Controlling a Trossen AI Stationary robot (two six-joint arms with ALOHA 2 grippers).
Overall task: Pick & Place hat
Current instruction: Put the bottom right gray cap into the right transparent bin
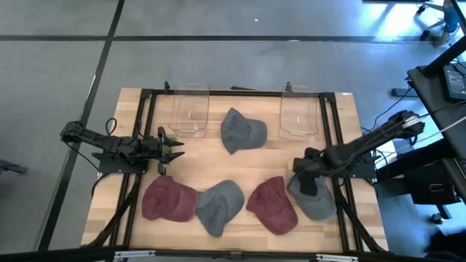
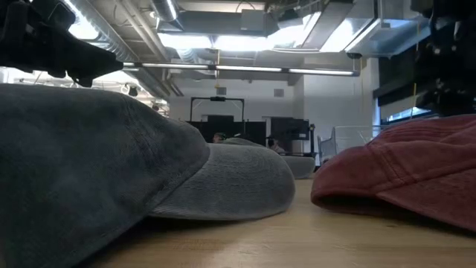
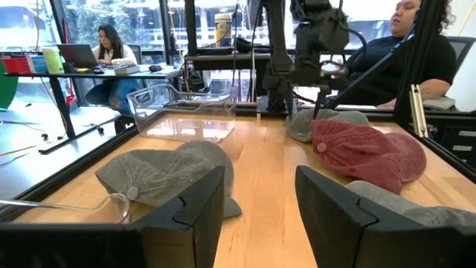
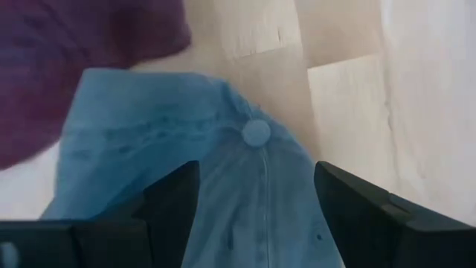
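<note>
Five hats lie crown-up on the wooden table: a grey one toward the far middle, a maroon one near left, a grey one near middle, a maroon one and a grey one at the right. My right gripper points down over that right grey hat. Its fingers are open, one on either side of the crown around the top button. My left gripper waits open and level at the table's left, aimed across the hats. My right gripper stands over the crown of the right grey hat from above, fingers open on either side of it. I cannot tell whether the fingertips touch the cloth. The hat lies flat on the table.
Two clear plastic bins sit at the far edge, one left and one right. A black frame borders the table. The maroon hat lies right beside the right grey hat. People sit at desks beyond the table.
</note>
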